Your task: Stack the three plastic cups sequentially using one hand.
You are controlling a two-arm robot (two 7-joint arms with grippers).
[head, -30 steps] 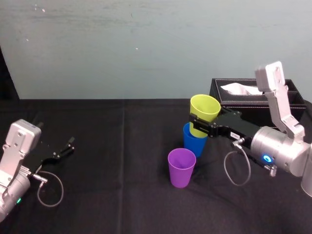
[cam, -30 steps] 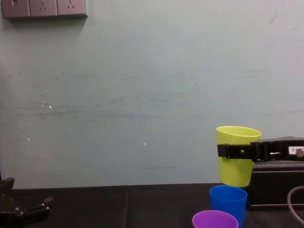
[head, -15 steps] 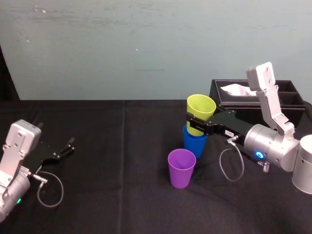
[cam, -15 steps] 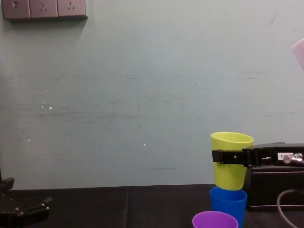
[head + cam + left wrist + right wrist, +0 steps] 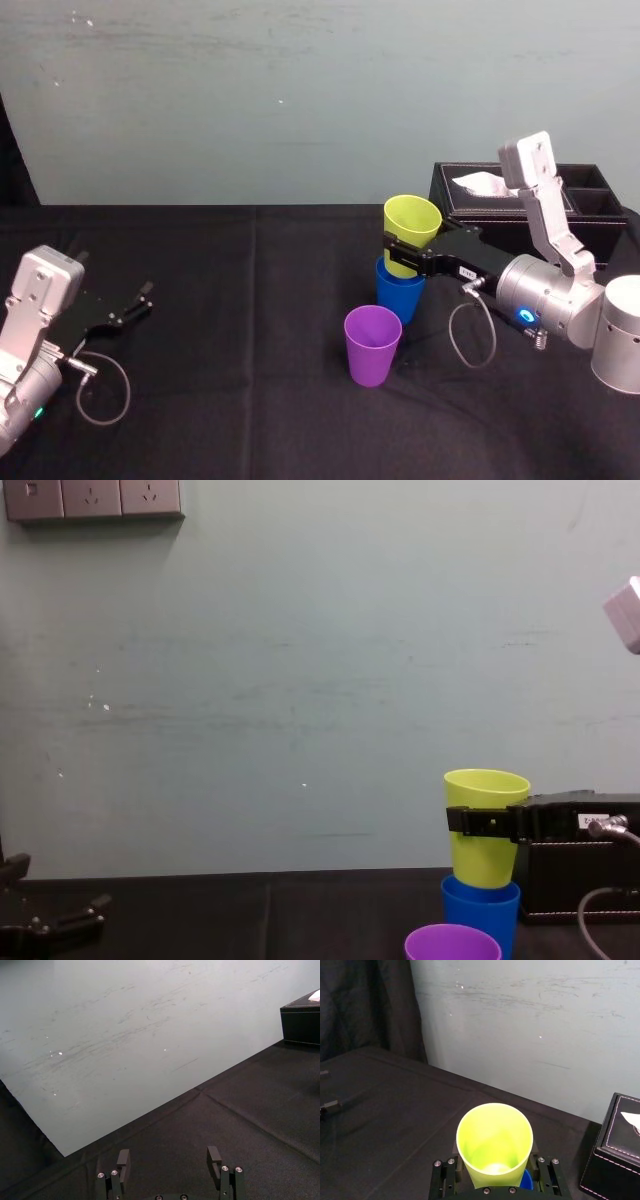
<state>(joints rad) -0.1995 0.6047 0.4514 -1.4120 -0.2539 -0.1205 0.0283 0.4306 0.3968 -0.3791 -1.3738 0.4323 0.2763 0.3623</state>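
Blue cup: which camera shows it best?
Head view: the blue cup shows down to the table, the yellow-green cup in the right gripper sitting in its mouth. Chest view cuts off its base; right wrist view catches a blue sliver. Left gripper rests aside.

Right gripper (image 5: 402, 256), closed on tapered yellow-green plastic cup (image 5: 412, 220): blue plastic cup (image 5: 398, 296) directly beneath. Purple plastic cup (image 5: 372, 346) near, robot-side and slightly left. Black leather tissue box (image 5: 458, 203) just behind. Black-clothed table (image 5: 240, 300) farther left lies open.
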